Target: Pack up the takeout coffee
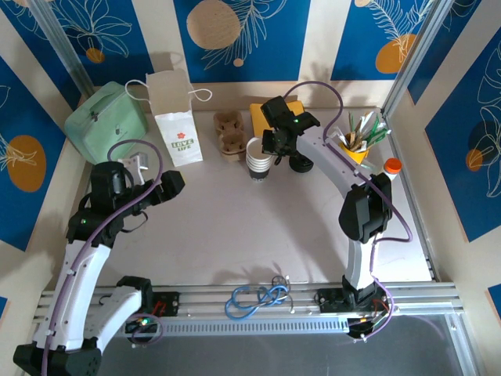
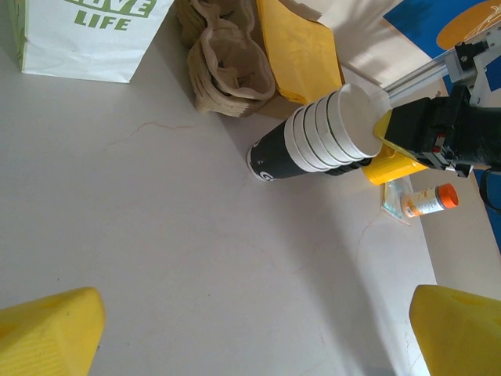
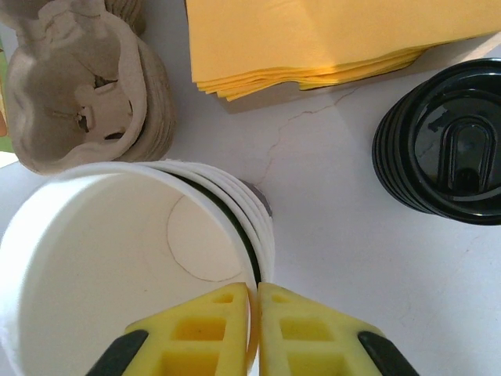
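The stack of paper cups (image 1: 257, 160) stands upright toward the back middle of the desk (image 1: 235, 227), white rims nested one over another above a black outer cup seen in the left wrist view (image 2: 321, 137). The right claw (image 3: 256, 313) is closed on the rim of the top cup (image 3: 94, 258), one yellow finger inside the wall and the other outside, the two pressed nearly together with the thin paper edge between them. From above, that claw (image 1: 274, 147) reaches in from the right side of the stack. Just behind and to the left of the cups lie the pulp cup carriers (image 1: 228, 133), stacked, close to the cups. Beside the carriers, further back, sits a pile of yellow napkins (image 3: 313, 39). To the right of the cups, apart from them, is a stack of black lids (image 3: 454, 149). The white paper bag (image 1: 176, 117) with green lettering stands upright left of the carriers, and a pale green case (image 1: 106, 121) sits in the back left corner. A yellow holder of utensils (image 1: 356, 141) and an orange-capped bottle (image 1: 391, 167) are on the right side. The left claw (image 1: 168, 184) hangs over the left part of the desk, well apart from the cups, its yellow fingers (image 2: 51, 333) spread wide with nothing between them.
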`<state>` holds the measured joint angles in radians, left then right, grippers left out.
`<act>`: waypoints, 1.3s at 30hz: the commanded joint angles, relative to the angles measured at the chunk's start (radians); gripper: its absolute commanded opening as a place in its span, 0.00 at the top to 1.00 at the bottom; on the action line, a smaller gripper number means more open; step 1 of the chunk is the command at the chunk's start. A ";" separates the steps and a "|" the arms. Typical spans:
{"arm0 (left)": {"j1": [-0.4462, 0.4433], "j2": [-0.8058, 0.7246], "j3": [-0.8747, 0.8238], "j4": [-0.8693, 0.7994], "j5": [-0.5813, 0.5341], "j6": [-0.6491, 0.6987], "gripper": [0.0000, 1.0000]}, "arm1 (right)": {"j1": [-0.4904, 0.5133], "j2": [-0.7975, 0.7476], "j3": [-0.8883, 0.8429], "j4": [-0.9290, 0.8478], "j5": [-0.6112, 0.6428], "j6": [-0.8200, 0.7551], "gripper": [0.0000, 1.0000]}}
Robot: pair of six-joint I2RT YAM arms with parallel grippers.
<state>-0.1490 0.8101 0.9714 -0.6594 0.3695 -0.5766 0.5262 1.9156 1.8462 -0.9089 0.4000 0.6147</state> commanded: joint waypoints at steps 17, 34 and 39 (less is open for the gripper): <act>-0.007 -0.001 -0.005 0.014 0.034 -0.027 0.01 | -0.019 -0.164 0.055 -0.082 -0.045 0.007 0.93; -0.007 -0.022 -0.039 0.052 0.044 -0.058 0.00 | 0.029 -0.341 0.123 -0.234 -0.069 -0.019 0.95; -0.007 -0.021 -0.040 0.047 0.041 -0.053 0.01 | 0.072 -0.431 0.021 -0.216 -0.082 -0.033 0.95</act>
<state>-0.1490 0.8001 0.9363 -0.6285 0.3927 -0.6285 0.5793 1.5398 1.9121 -1.1069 0.3458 0.6022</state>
